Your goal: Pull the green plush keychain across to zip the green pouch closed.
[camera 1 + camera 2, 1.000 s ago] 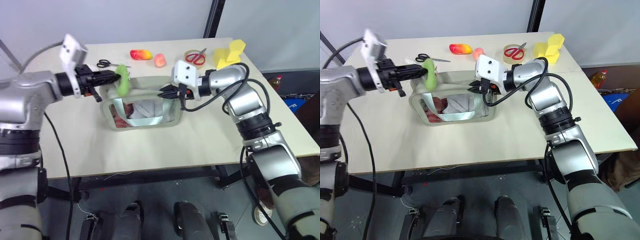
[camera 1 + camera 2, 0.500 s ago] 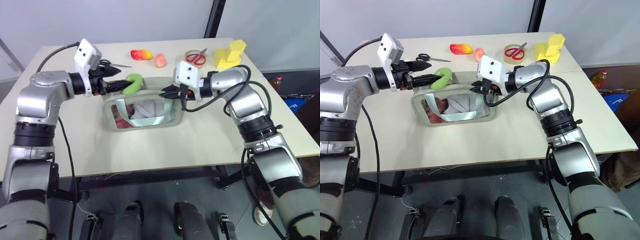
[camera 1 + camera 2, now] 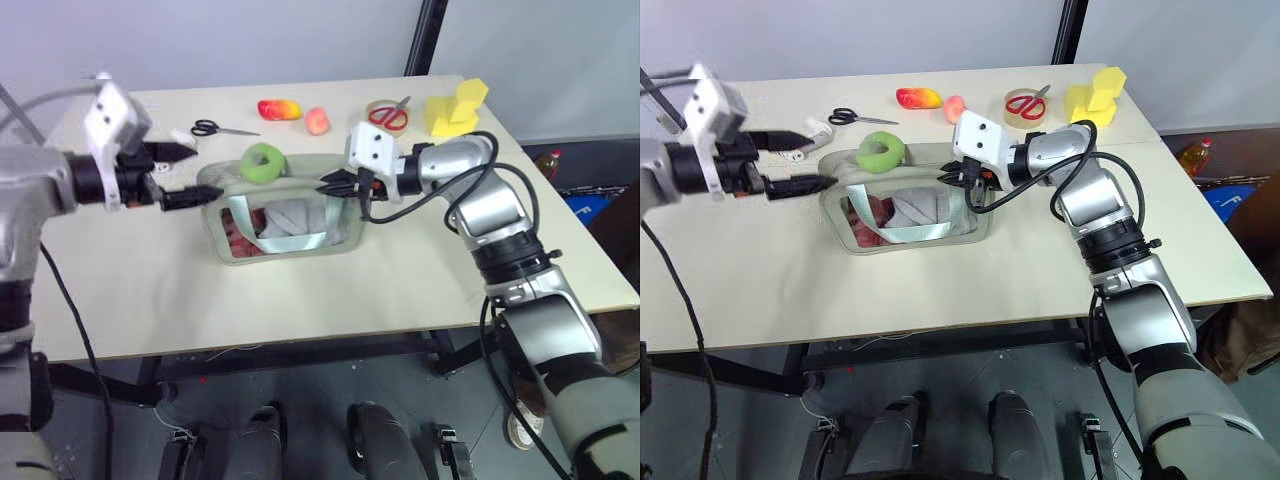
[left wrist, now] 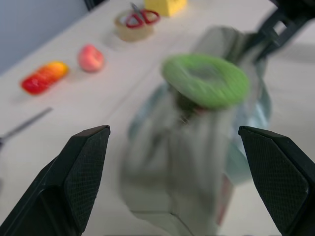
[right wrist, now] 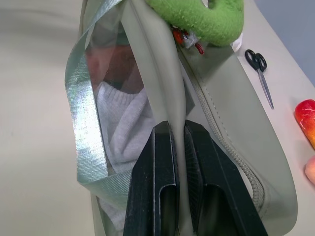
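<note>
The green pouch [image 3: 285, 215] lies on the table with its clear window facing me and clothes inside. The green plush keychain [image 3: 263, 162] rests flat on the pouch's top at its left end, still hooked to the zipper pull [image 5: 186, 40]. My left gripper [image 3: 172, 174] is open, a short way left of the pouch and apart from the keychain [image 4: 205, 80]. My right gripper [image 3: 332, 186] is shut on the pouch's top edge at its right end; the wrist view shows its fingers [image 5: 162, 187] pinching a fold of the pale fabric.
Along the table's far side lie black scissors [image 3: 215, 128], a red-yellow toy fruit [image 3: 281, 108], a peach [image 3: 318, 121], a tape roll with red scissors on it [image 3: 386, 115] and yellow blocks [image 3: 458, 106]. Bare tabletop [image 3: 300, 295] lies in front of the pouch.
My left gripper has opened, let go of the keychain and drawn back to the left. The keychain has dropped flat onto the pouch's top. The right gripper has held still.
</note>
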`<move>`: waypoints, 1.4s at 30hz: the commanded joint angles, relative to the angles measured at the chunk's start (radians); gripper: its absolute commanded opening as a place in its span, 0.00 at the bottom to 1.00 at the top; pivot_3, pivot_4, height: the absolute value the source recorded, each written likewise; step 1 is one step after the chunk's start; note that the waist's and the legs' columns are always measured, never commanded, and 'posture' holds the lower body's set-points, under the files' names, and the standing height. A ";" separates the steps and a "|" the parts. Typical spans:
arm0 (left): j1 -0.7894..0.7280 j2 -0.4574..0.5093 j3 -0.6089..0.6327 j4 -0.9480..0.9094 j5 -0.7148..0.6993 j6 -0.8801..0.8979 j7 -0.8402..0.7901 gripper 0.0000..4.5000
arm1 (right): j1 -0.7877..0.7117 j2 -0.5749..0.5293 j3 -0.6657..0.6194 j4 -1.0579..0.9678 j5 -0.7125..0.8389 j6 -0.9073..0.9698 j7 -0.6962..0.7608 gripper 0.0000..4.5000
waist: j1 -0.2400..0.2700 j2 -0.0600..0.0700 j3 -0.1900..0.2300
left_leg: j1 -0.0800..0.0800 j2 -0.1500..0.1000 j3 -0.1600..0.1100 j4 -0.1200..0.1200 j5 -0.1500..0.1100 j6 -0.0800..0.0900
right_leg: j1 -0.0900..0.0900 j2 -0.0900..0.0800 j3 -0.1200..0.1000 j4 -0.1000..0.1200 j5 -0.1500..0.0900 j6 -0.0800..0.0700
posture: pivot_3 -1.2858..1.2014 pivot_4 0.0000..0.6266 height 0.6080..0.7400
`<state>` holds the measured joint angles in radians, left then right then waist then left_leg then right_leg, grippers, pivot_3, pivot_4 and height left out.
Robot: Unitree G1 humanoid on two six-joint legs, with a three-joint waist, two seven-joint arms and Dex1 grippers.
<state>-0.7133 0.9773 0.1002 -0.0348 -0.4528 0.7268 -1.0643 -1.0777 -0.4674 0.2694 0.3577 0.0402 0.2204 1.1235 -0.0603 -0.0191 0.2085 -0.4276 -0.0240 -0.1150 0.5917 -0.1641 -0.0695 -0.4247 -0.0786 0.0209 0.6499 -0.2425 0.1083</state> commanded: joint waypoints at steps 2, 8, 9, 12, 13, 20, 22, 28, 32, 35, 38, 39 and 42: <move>0.076 -0.022 -0.010 -0.030 0.085 -0.079 0.091 0.99 | -0.038 0.009 -0.020 -0.006 0.005 -0.013 -0.003 0.00 | -0.002 0.000 0.000 | 0.000 0.000 0.000 0.000 0.000 0.000 | 0.000 0.000 0.000 0.000 0.000 0.000 | 0.52 0.24 1.00; 0.098 -0.062 -0.017 -0.008 0.113 -0.120 0.131 0.99 | -0.042 0.013 -0.021 -0.003 0.004 -0.011 0.001 0.00 | -0.001 0.000 0.000 | 0.000 0.000 0.000 0.000 0.000 0.000 | 0.000 0.000 0.000 0.000 0.000 0.000 | 0.52 0.24 1.00; 0.097 -0.067 -0.015 -0.007 0.111 -0.119 0.134 0.99 | -0.043 0.013 -0.021 -0.002 0.004 -0.010 0.001 0.00 | -0.001 0.000 0.000 | 0.000 0.000 0.000 0.000 0.000 0.000 | 0.000 0.000 0.000 0.000 0.000 0.000 | 0.52 0.24 1.00; 0.094 -0.070 -0.012 -0.016 0.100 -0.117 0.120 0.81 | -0.042 0.013 -0.020 -0.001 0.002 -0.009 0.000 0.00 | -0.001 0.000 0.000 | 0.000 0.000 0.000 0.000 0.000 0.000 | 0.000 0.000 0.000 0.000 0.000 0.000 | 0.52 0.24 1.00; 0.093 -0.070 -0.013 -0.020 0.098 -0.115 0.118 0.70 | -0.042 0.012 -0.020 0.000 0.002 -0.009 0.001 0.00 | -0.002 0.000 0.000 | 0.000 0.000 0.000 0.000 0.000 0.000 | 0.000 0.000 0.000 0.000 0.000 0.000 | 0.52 0.24 1.00; 0.090 -0.072 -0.027 -0.010 0.103 -0.121 0.104 0.00 | -0.039 0.015 -0.021 -0.009 0.003 0.003 -0.004 0.00 | -0.003 0.000 0.000 | 0.000 0.000 0.000 0.000 0.000 0.000 | 0.000 0.000 0.000 0.000 0.000 0.000 | 0.52 0.24 1.00; 0.083 -0.069 -0.030 -0.003 0.109 -0.120 0.106 0.00 | -0.036 0.011 -0.023 -0.022 0.008 0.015 0.003 0.00 | -0.003 0.000 0.000 | 0.000 0.000 0.000 0.000 0.000 0.000 | 0.000 0.000 0.000 0.000 0.000 0.000 | 0.52 0.24 1.00; 0.087 -0.055 -0.037 0.006 0.121 -0.135 0.087 0.00 | -0.051 -0.017 -0.034 -0.068 0.056 0.102 0.078 0.35 | -0.003 0.000 0.000 | 0.000 0.000 0.000 0.000 0.000 0.000 | 0.000 0.000 0.000 0.000 0.000 0.000 | 0.52 0.24 1.00; 0.089 -0.055 -0.036 0.006 0.127 -0.138 0.082 0.00 | -0.115 -0.030 -0.042 -0.024 0.037 0.071 0.075 0.80 | -0.005 0.000 0.000 | 0.000 0.000 0.000 0.000 0.000 0.000 | 0.000 0.000 0.000 0.000 0.000 0.000 | 0.52 0.24 1.00; 0.089 -0.052 -0.039 0.001 0.130 -0.135 0.078 0.00 | -0.199 0.006 -0.052 0.009 0.041 0.066 0.044 1.00 | -0.008 0.000 0.000 | 0.000 0.000 0.000 0.000 0.000 0.000 | 0.000 0.000 0.000 0.000 0.000 0.000 | 0.52 0.24 1.00; 0.086 -0.054 -0.037 0.001 0.131 -0.132 0.077 0.00 | -0.232 0.075 -0.064 0.011 0.069 0.092 0.003 1.00 | -0.010 0.000 0.000 | 0.000 0.000 0.000 -0.001 0.000 0.000 | -0.001 0.000 0.000 0.000 0.000 0.000 | 0.52 0.24 1.00; 0.084 -0.055 -0.037 0.001 0.130 -0.130 0.078 0.00 | -0.232 0.098 -0.068 0.004 0.081 0.107 -0.004 1.00 | -0.009 0.000 0.000 | 0.000 0.001 0.000 -0.001 0.000 0.000 | -0.001 0.001 0.000 0.000 0.000 0.000 | 0.52 0.24 1.00; 0.081 -0.059 -0.036 0.003 0.129 -0.127 0.080 0.00 | -0.210 0.198 -0.049 0.013 0.084 0.105 -0.053 1.00 | -0.009 0.000 0.000 | 0.000 0.001 0.000 -0.001 0.000 0.000 | -0.001 0.001 0.000 0.000 0.000 0.000 | 0.52 0.24 1.00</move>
<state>-0.6088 0.9062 0.0523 -0.0171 -0.3256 0.6029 -0.9833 -1.2837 -0.2923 0.2257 0.3842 0.1046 0.3242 1.1000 -0.0692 -0.0191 0.2085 -0.4274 -0.0233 -0.1151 0.5910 -0.1641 -0.0694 -0.4253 -0.0781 0.0208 0.6502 -0.2425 0.1080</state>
